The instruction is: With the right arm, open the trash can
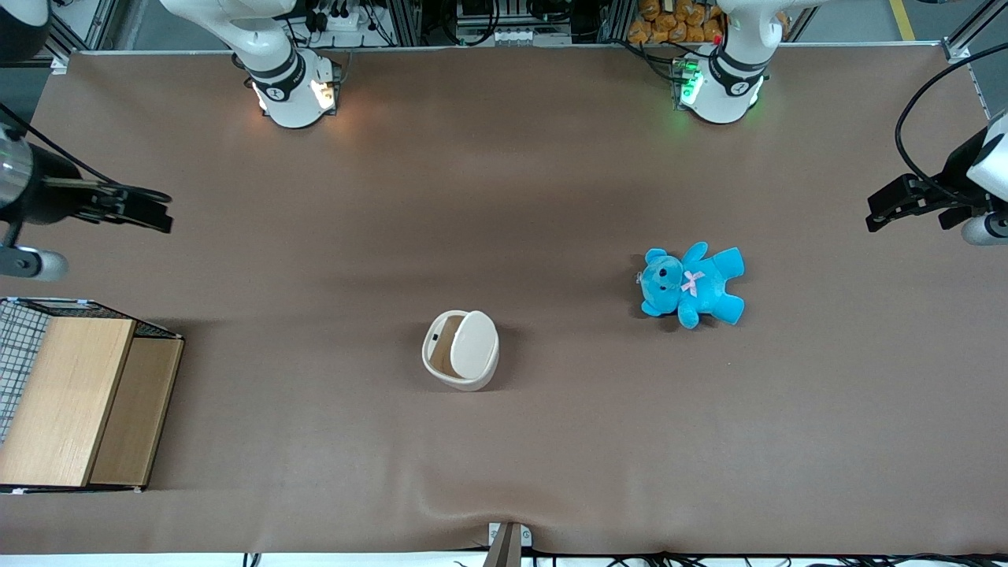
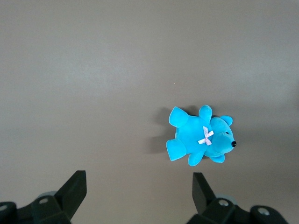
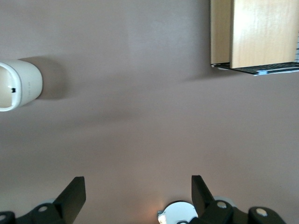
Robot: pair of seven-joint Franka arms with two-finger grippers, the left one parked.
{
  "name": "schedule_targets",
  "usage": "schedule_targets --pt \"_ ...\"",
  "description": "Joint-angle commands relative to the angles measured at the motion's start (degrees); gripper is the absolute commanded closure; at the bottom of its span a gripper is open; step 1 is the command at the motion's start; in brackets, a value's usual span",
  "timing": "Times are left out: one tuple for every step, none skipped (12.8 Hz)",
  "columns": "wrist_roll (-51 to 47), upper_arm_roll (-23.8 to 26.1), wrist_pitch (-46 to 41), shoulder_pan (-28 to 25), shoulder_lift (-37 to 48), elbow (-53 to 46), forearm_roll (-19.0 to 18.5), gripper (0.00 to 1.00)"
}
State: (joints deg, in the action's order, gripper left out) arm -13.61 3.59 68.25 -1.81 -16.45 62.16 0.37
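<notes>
Off-white plastic, the trash can [image 1: 461, 350] stands near the middle of the brown worktop [image 1: 504, 197], with its flat lid [image 1: 474, 344] tipped up on the side toward the parked arm's end, so that the brown inside shows beside it. Nothing touches the can; bare worktop surrounds it.

The right arm [image 1: 268, 47] rises from its base at the edge farthest from the front camera, and its tool [image 1: 130, 209] hangs above the worktop toward the working arm's end, well apart from the can. The tool's two black fingers [image 3: 74, 193] stand wide apart and hold nothing. In the right wrist view the can [image 3: 18, 84] appears with only open worktop between it and the tool.

A wooden box [image 1: 79, 402] with wire mesh sits at the working arm's end, nearer the front camera than the tool and well apart from the can. A blue teddy [image 1: 693, 285] with a pink bow lies flat toward the parked arm's end, a little farther from the front camera than the can, and clear of it.
</notes>
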Motion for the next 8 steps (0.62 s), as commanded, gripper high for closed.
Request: schedule_targets --pt "1.9 -1.2 7.0 0.2 12.9 17.5 0.3 0.00" --pt "2.1 -1.2 8.0 0.4 15.3 20.6 0.3 0.00" --pt "3.2 -1.7 8.3 0.5 16.3 22.0 0.3 0.00" --pt "4.5 -2.4 8.3 0.6 16.5 22.1 0.4 0.00" --pt "4.7 -2.5 8.3 0.6 16.4 22.0 0.4 0.00" --pt "4.7 -2.7 8.3 0.6 16.4 22.1 0.4 0.00" --pt "5.3 -3.3 8.1 0.6 16.6 22.1 0.4 0.00" --pt "7.0 -3.6 8.1 0.6 17.0 22.1 0.4 0.00"
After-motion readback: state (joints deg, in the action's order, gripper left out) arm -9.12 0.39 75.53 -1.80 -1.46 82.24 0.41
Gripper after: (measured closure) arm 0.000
